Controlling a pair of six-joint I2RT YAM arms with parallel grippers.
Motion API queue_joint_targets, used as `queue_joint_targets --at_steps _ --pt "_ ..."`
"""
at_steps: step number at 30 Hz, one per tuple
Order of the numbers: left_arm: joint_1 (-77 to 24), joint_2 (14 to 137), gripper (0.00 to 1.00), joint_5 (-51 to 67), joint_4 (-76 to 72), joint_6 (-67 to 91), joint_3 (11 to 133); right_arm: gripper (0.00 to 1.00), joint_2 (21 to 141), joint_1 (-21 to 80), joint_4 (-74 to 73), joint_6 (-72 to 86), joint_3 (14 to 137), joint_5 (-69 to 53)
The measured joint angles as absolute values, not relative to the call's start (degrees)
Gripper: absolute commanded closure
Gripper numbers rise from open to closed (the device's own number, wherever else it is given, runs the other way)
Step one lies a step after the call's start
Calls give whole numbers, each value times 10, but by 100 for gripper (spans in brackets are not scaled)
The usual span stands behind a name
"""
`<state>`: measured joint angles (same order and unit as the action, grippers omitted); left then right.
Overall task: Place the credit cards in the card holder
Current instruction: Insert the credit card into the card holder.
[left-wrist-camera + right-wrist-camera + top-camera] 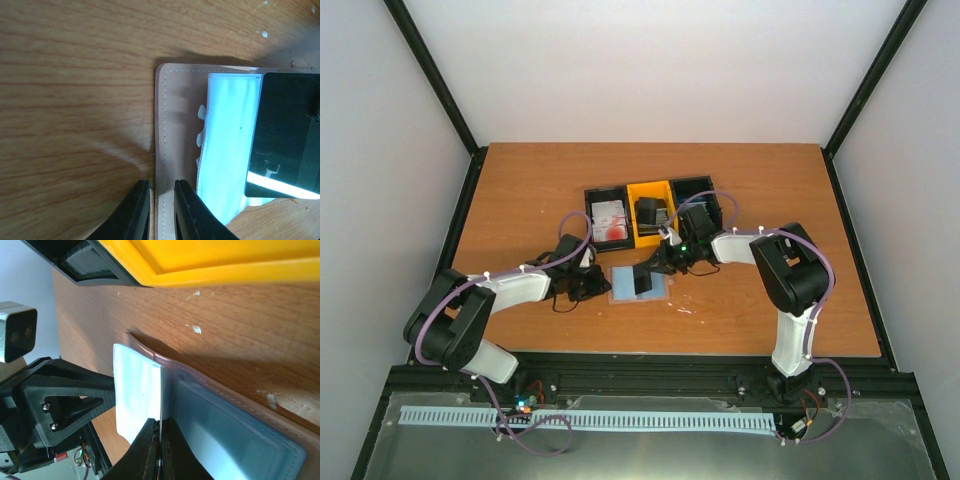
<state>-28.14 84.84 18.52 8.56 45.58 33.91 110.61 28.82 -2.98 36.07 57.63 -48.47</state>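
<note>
The card holder (660,290) lies open on the table, tan outside with pale blue pockets (225,145). A dark credit card (287,135) stands on edge over it, its lower edge at the holder's middle fold (160,405), with my right gripper (161,440) shut on it (655,268). My left gripper (161,200) sits at the holder's left side (592,285), jaws drawn in close on either side of the stitched tan edge (172,125). White cards with red blotches (610,224) lie in the left black bin. More dark cards (648,212) sit in the yellow bin.
Three bins stand in a row behind the holder: black (592,195), yellow (638,237) and black (705,185). The yellow bin's wall (225,270) is close above my right fingers. Black frame posts rise at the table's corners.
</note>
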Motion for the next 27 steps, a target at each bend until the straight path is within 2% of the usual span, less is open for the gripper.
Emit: queue_joint_targets --at_steps 27 --pt "-282 841 85 186 86 455 334 97 1118 319 40 417 562 -478"
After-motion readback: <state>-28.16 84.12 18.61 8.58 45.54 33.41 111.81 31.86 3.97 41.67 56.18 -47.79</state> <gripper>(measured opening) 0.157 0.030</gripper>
